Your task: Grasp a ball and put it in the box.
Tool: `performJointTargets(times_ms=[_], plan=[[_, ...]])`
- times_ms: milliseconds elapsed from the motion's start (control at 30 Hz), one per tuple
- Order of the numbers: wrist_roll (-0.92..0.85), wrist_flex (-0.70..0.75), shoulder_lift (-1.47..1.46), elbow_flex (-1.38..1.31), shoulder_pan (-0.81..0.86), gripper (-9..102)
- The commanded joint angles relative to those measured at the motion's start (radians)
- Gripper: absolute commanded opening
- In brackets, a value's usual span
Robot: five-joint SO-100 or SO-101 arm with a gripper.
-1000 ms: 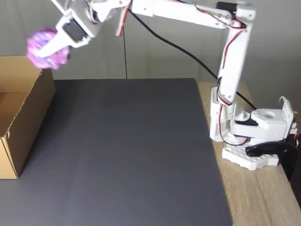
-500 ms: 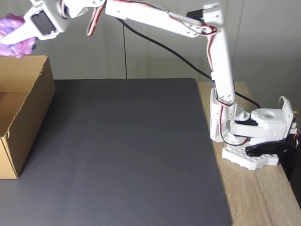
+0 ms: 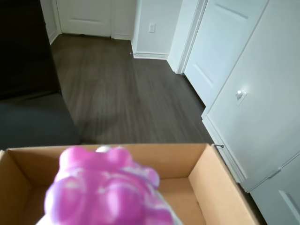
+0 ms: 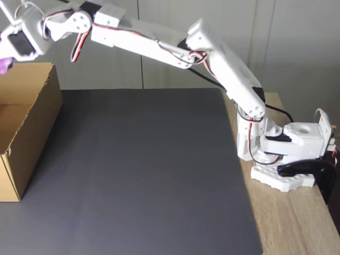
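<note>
The bumpy pink and magenta ball (image 3: 105, 187) fills the lower middle of the wrist view, held close to the camera and hanging over the open brown box (image 3: 206, 173). Bare cardboard floor shows beneath the ball. In the fixed view the arm stretches far to the upper left. My gripper (image 4: 4, 53) sits at the frame's left edge above the box (image 4: 34, 127), shut on the ball (image 4: 3, 64), of which just a purple sliver shows. The fingertips are cut off by the frame edge.
A dark grey mat (image 4: 143, 170) covers most of the table; bare wood (image 4: 297, 223) lies at the right, where the arm's base (image 4: 287, 154) is clamped. A black cable (image 4: 212, 58) trails behind the arm. Beyond the box are dark floorboards (image 3: 131, 93) and white doors (image 3: 253, 84).
The arm has reached further left and flattened out, carrying the ball from above the box's right wall to over the box's inside, nearly out of the fixed view.
</note>
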Motion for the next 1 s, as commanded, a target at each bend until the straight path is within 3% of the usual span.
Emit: performJointTargets(times_ms=[0,633,967], plan=[[-0.006,-0.026,0.003,-0.066,-0.015,19],[-0.008,-0.049,-0.198,-0.261,-0.02,24],[-0.005,-0.051,-0.239,-0.307,-0.012,37]])
